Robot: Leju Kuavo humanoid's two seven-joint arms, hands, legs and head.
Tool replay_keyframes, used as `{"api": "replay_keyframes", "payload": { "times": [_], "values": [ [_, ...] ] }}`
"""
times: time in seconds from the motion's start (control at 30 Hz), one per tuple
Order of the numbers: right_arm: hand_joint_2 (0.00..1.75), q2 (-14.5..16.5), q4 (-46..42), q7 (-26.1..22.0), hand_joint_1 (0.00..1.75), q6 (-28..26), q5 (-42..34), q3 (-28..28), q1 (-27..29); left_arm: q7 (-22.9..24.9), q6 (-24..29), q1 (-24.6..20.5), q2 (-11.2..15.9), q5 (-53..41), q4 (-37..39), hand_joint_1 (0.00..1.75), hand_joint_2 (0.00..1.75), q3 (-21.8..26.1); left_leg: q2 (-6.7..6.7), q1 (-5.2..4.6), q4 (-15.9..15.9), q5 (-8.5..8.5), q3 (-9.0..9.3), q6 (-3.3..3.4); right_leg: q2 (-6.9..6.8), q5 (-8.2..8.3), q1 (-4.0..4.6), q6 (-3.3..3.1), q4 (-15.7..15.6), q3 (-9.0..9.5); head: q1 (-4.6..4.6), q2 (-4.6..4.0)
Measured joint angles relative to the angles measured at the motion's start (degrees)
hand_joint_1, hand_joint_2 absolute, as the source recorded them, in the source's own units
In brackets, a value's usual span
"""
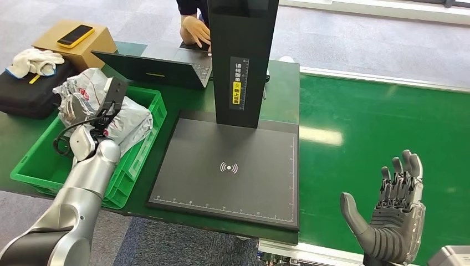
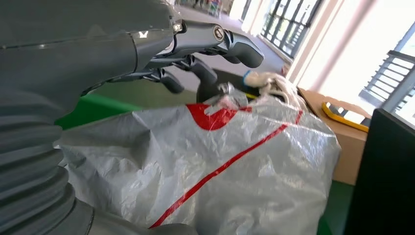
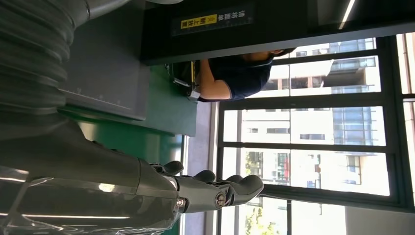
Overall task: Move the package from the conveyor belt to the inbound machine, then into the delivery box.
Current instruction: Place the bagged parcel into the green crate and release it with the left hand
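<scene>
Left robot hand [image 1: 109,98] spread just above package [image 1: 130,119], package in green crate [image 1: 34,172]

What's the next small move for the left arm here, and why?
Probably lift the left hand up and back out of the green crate. The grey package already lies in the crate, and the fingers are spread above it, holding nothing. The right hand is open over the bare conveyor belt, and the scanner pad holds nothing, so this package looks delivered.
</scene>
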Motion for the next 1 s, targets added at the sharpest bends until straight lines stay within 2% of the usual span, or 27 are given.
{"api": "replay_keyframes", "payload": {
  "times": [0.13,0.23,0.4,0.53,0.67,0.73,0.87,1.0],
  "values": [
    [1.75,-0.1,-0.6,0.9,0.0,-0.3,0.1,0.0,2.0,-5.9,1.6,6.4,-1.6,11.7,-7.2,0.0,1.75,0.6,0.01,-0.01,0.0,-0.03,0.0,0.01,0.03,-0.01,-0.02,0.0,0.0,0.0,0.0,0.01],
    [1.75,0.0,-0.7,1.5,0.0,0.8,0.2,0.0,2.8,-5.3,1.9,13.5,-2.3,18.1,-17.4,0.0,1.75,0.4,0.07,-0.02,0.0,-0.08,0.0,-0.01,0.11,-0.03,-0.04,0.01,0.0,-0.02,0.0,0.01],
    [1.75,0.4,-0.8,2.0,0.0,3.6,0.7,0.0,3.0,-2.9,3.2,25.6,-2.5,22.5,-34.8,0.0,1.75,0.1,0.08,-0.02,0.0,-0.11,-0.01,0.0,0.12,-0.05,-0.03,0.01,0.0,-0.07,0.0,0.02],
    [1.75,0.9,-0.8,2.0,0.0,4.1,0.2,0.0,3.0,-6.8,4.7,34.1,-2.7,28.3,-47.9,0.0,1.75,0.2,0.09,-0.02,0.0,-0.12,-0.01,0.0,0.11,-0.07,-0.02,0.0,0.0,-0.09,0.0,0.0],
    [0.0,1.4,-0.8,1.8,0.0,4.6,-1.1,0.0,3.6,-13.3,4.1,42.0,-3.4,36.1,-62.0,0.0,1.75,-1.6,0.07,-0.02,0.0,-0.13,-0.01,0.0,0.09,-0.1,-0.03,-0.03,0.0,-0.1,-0.01,-0.01],
    [0.0,1.6,-0.8,1.8,0.0,5.1,-1.6,0.0,3.9,-14.9,2.8,45.1,-3.6,38.6,-67.8,0.0,1.75,-4.0,0.06,-0.02,0.0,-0.14,-0.01,0.0,0.08,-0.1,-0.03,-0.03,0.0,-0.08,-0.01,-0.01],
    [1.75,2.0,-0.6,2.6,0.0,5.6,-1.7,0.2,4.3,-16.1,0.7,49.5,-3.9,40.8,-76.0,0.0,1.75,-10.3,0.06,-0.02,0.0,-0.15,0.01,0.0,0.08,-0.1,-0.03,-0.03,-0.1,-0.07,0.0,0.02],
    [1.75,2.2,-0.7,3.8,0.0,4.2,-1.0,0.7,5.9,-15.2,-2.4,51.9,-4.0,44.3,-80.0,0.0,1.75,-15.7,0.05,-0.02,0.0,-0.15,0.03,0.0,0.07,-0.09,-0.03,-0.03,-0.1,-0.04,0.0,0.01]
  ]
}}
